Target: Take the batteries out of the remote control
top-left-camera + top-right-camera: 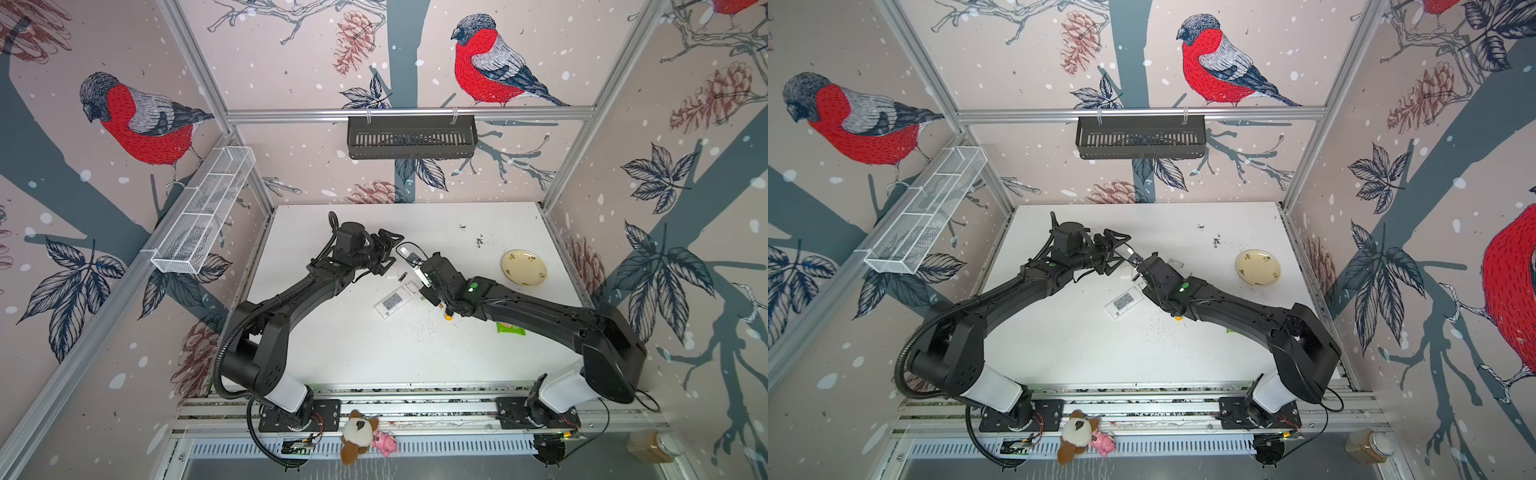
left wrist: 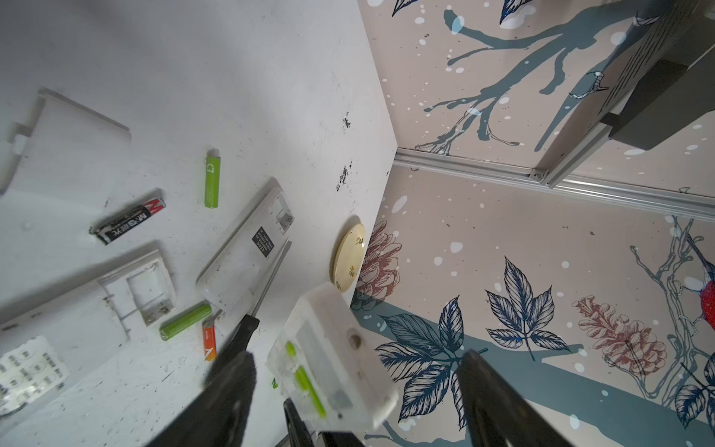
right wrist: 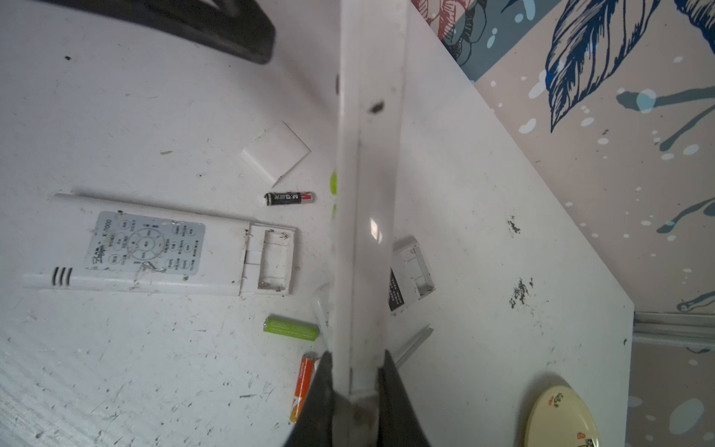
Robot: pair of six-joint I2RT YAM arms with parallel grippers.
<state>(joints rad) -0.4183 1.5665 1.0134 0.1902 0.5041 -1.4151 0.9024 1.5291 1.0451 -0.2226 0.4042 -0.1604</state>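
2 lime-green batteries [image 2: 305, 381] sit in the open compartment of the white remote control [image 2: 348, 321], held aloft, clamped by the right gripper [image 3: 358, 387]. The left gripper [image 2: 356, 360] gapes empty nearby. 4 loose batteries [image 2: 129, 220] lie on the table [image 2: 232, 77].

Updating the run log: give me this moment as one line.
right end effector: shut on remote | left end effector: open | green batteries: in remote

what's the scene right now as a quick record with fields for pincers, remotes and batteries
right pincer: shut on long white plastic remote control, raised off the white table
left pincer: open, close to the held remote's end
loaded: lime green cylindrical batteries in the held remote's bay
loose on table: black battery, two lime green batteries, one orange battery
other remotes: two, white, lying flat, bays empty
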